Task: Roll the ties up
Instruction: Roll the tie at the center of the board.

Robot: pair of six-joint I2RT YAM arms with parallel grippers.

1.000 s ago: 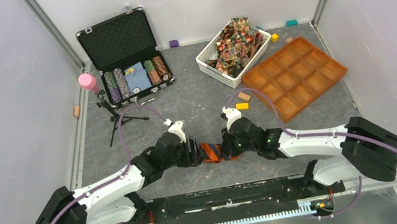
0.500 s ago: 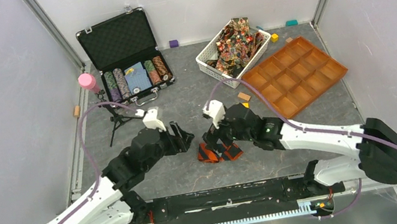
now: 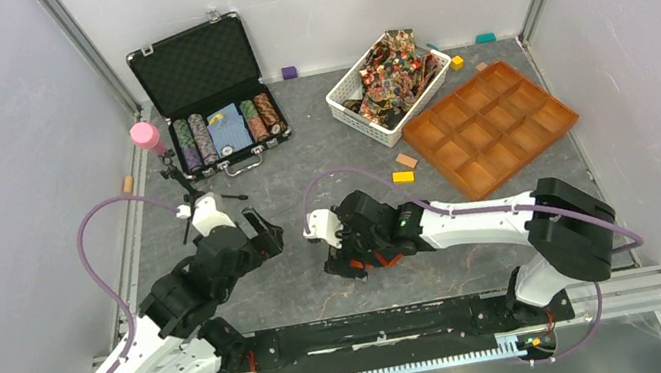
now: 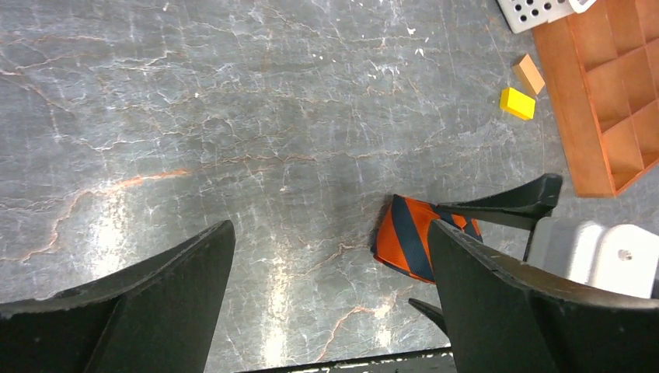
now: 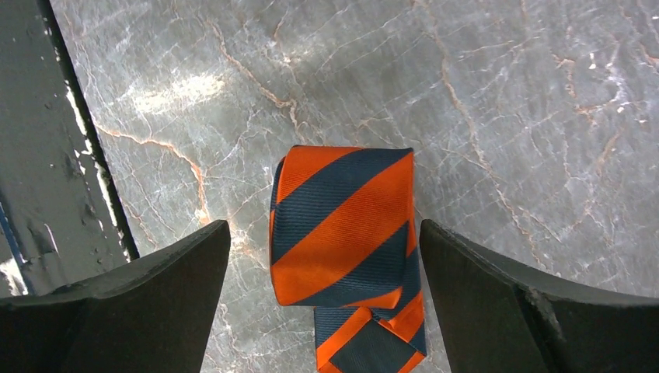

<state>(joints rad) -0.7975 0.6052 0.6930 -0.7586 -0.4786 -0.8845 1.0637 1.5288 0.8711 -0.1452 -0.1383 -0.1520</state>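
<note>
One orange-and-dark striped tie (image 5: pixel 342 233) lies rolled on the grey worktop (image 3: pixel 304 171) near the front edge. The right hand (image 3: pixel 346 257) has let go and hovers spread over it. The left hand (image 3: pixel 259 239), also spread, has drawn away leftward. This roll seems finished; patterned ties (image 3: pixel 393 69) wait in the basket (image 3: pixel 358 119).

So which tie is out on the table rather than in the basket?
The orange-and-dark striped tie, lying below the open right gripper; the patterned ties are heaped in the white basket.
</note>
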